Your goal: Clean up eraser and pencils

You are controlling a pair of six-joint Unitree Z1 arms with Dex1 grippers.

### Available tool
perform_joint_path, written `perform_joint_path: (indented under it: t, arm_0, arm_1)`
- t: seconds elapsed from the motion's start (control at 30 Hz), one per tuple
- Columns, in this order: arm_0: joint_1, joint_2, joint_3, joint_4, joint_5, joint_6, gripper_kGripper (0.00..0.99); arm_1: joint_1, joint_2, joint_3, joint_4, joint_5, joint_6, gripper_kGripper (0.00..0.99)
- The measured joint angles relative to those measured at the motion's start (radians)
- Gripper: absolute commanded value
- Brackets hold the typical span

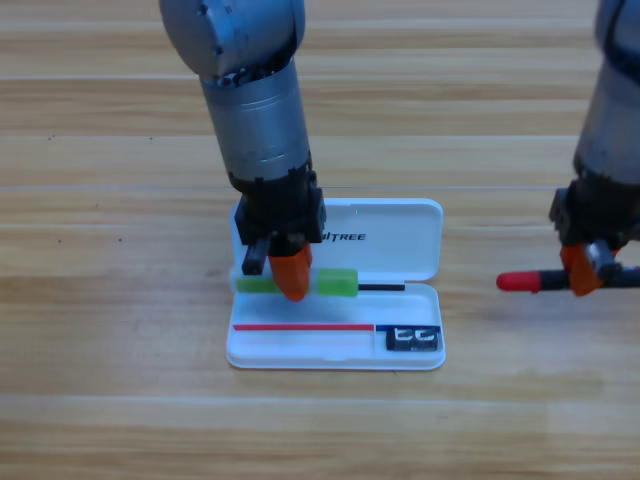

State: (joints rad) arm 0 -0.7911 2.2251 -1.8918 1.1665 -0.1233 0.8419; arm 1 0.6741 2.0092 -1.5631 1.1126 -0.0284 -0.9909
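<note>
left gripper (pixel 290 280) grips the green pencil (pixel 338 284) over the case (pixel 400 235); right gripper (pixel 583 272) grips the black pencil (pixel 525 281) beyond its edge.

One fixed camera looks steeply down on the wooden desk (pixel 100 400) from close above, both arms entering from the top edge.

Bright, even overhead light; soft shadows, slightly soft focus throughout.

A robot test bench, likely a lab: two grey robot arms (pixel 255 110) reach down over a bare wooden desk (pixel 100 300) that carries only a white pencil case (pixel 400 235), seen from a fixed overhead camera.
</note>
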Motion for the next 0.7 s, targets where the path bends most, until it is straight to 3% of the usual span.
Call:
perform_joint_path:
  t: [0.43, 0.7]
  arm_0:
    - [-0.002, 0.002, 0.0, 0.004, -0.022, 0.0, 0.0]
    - [-0.007, 0.032, 0.0, 0.004, -0.04, 0.0, 0.0]
  arm_1:
    - [0.02, -0.028, 0.008, 0.004, 0.076, 0.017, 0.0]
    - [0.045, -0.028, 0.008, 0.004, 0.078, 0.036, 0.0]
